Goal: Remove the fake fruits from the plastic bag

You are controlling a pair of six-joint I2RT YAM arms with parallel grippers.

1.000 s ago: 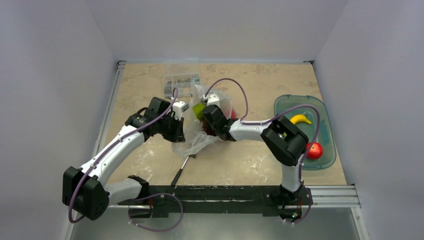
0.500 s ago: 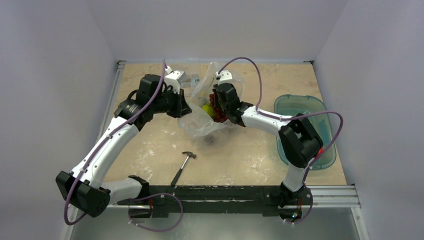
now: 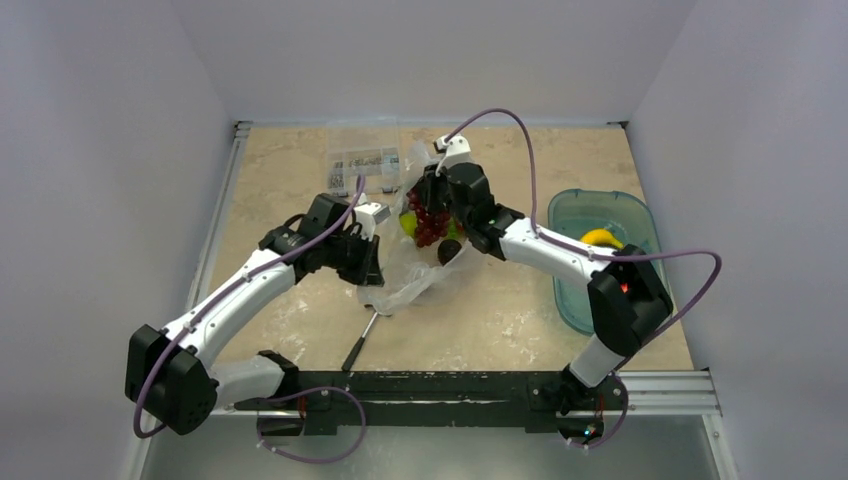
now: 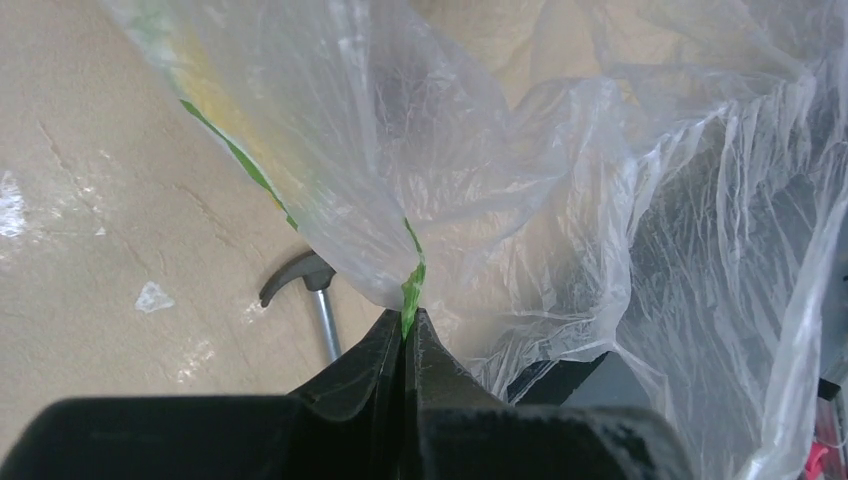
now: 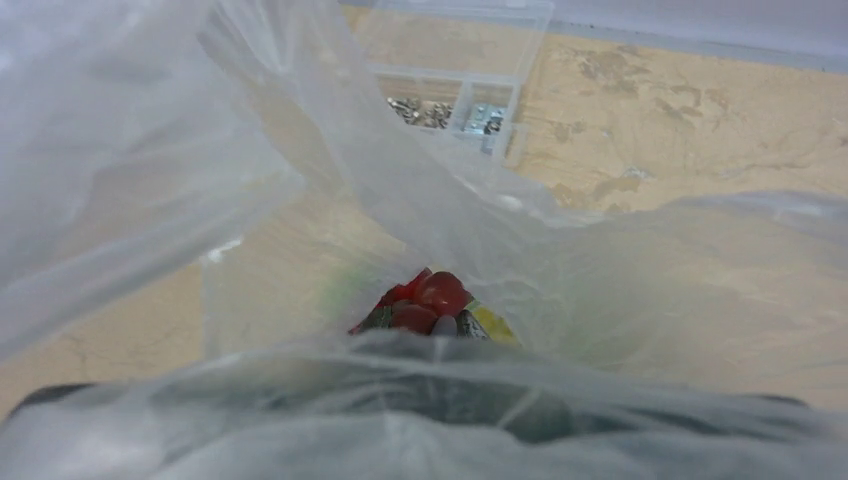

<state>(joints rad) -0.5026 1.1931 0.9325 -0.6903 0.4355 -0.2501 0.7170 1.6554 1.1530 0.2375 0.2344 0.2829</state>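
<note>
Bag (image 4: 600, 200) edge pinched tight in left gripper (image 4: 405, 335). Right gripper (image 3: 435, 197) inside bag, touching red grapes (image 3: 430, 224); jaws hidden, grip unclear.

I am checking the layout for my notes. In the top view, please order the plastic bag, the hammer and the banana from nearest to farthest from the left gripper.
1. plastic bag: pinched by the left gripper, mid-table.
2. hammer: lying just below it, toward the arm bases.
3. banana: in the teal bin, far right.
</note>
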